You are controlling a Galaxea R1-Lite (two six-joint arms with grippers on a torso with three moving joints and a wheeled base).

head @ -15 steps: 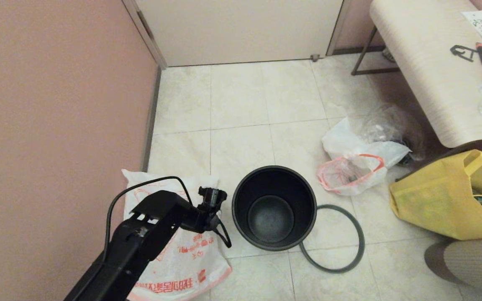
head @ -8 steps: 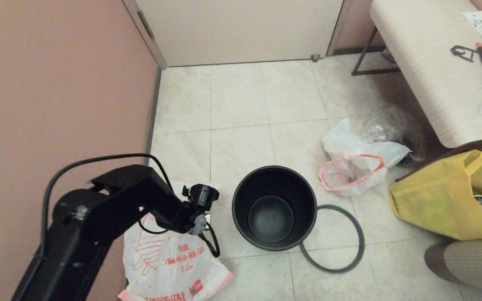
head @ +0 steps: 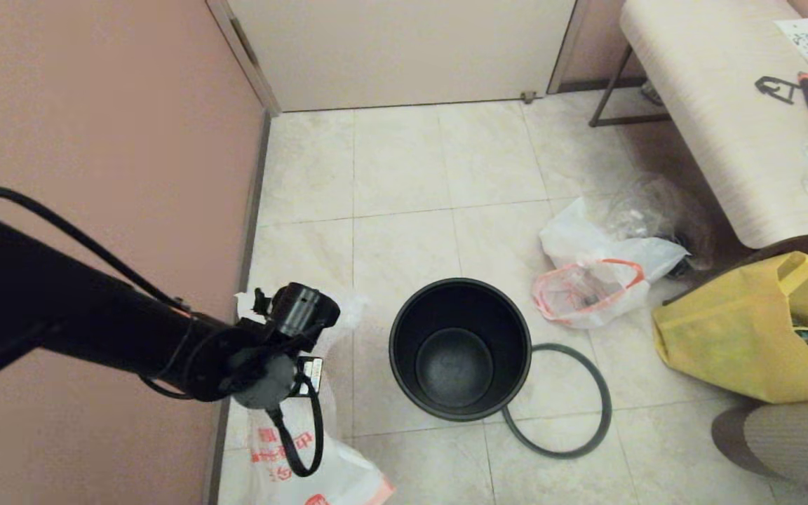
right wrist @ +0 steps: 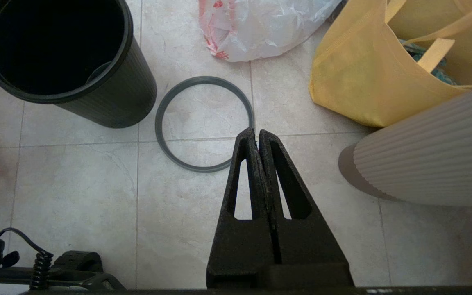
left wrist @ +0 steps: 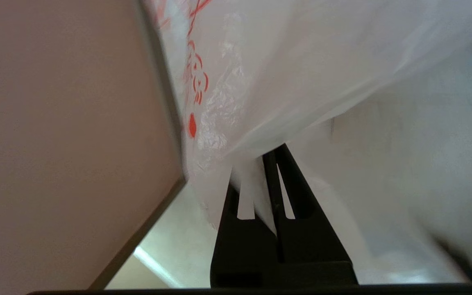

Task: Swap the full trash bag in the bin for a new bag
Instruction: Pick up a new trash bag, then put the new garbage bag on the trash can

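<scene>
The new bag (left wrist: 285,61), thin white plastic with red print, hangs against the pink wall. My left gripper (left wrist: 275,152) is shut on a fold of it. In the head view my left arm (head: 95,330) reaches in from the left, and the bag's lower part (head: 274,452) trails down to the floor. The black bin (head: 404,365) stands empty and upright to the right of the bag. Its grey ring (head: 604,414) lies on the tiles against its base. The full trash bag (head: 590,291) lies on the floor beyond the ring. My right gripper (right wrist: 256,132) hovers shut and empty off to the side.
A yellow fabric tote (head: 741,337) sits at the right under a pale table (head: 712,119). A clear bag of dark items (head: 656,207) lies behind the full bag. A ribbed beige shape (head: 797,442) is at the lower right. The wall (head: 95,140) is close on the left.
My left arm has risen and swung back toward the wall. It has lifted the new bag's upper part off the floor. The bin, the ring and the full bag have not moved.
</scene>
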